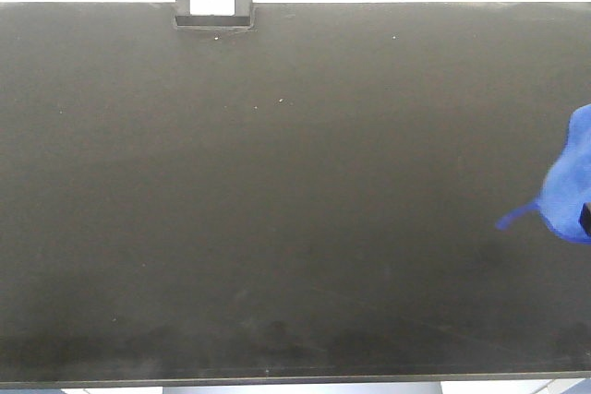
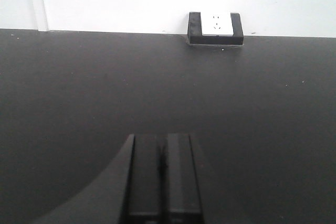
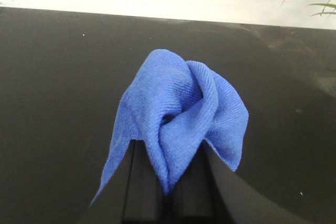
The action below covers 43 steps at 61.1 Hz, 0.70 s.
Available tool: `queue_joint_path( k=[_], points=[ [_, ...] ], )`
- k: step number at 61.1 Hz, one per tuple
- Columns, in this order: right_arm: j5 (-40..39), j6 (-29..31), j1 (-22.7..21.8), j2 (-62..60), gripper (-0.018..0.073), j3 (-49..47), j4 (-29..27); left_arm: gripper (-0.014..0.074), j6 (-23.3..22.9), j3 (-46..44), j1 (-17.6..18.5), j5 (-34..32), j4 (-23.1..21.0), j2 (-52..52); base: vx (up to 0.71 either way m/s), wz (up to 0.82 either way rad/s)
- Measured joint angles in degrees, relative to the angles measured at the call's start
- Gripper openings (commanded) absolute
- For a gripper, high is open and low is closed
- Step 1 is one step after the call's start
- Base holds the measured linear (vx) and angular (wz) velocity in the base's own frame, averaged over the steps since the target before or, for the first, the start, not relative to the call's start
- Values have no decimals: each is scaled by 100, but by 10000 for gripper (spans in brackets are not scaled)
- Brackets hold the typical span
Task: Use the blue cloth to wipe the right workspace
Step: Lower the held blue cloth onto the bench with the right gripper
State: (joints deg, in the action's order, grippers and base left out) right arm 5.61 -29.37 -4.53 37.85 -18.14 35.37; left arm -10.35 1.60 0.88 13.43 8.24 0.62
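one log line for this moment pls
right gripper: shut on blue cloth | left gripper: shut, empty | cloth: bunched, right side of right workspace

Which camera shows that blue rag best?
The right wrist view: the blue cloth sits centred, bunched in the right gripper. The front view catches only part of it at the right edge; the left wrist view shows none.

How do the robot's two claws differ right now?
The left gripper is pinched shut on nothing. The right gripper is shut on the blue cloth, which bunches up between its jaws. The left gripper faces the small black box with a white face at the back edge, while the right gripper faces benchtop, the white wall and some green leaves. Both are black and sit over the dark benchtop.
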Motion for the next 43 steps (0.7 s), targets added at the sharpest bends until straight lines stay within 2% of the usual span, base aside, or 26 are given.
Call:
queue_joint_path(
  k=[22,31,43],
  points=[
    [5,46,0,6,0,0,35,-6,0,0,0,0,0,0,0,0],
    [86,135,0,373,0,0,354,-6,0,0,0,0,0,0,0,0],
    [133,166,0,1637,0,0,997,-6,0,0,0,0,0,0,0,0]
  ],
)
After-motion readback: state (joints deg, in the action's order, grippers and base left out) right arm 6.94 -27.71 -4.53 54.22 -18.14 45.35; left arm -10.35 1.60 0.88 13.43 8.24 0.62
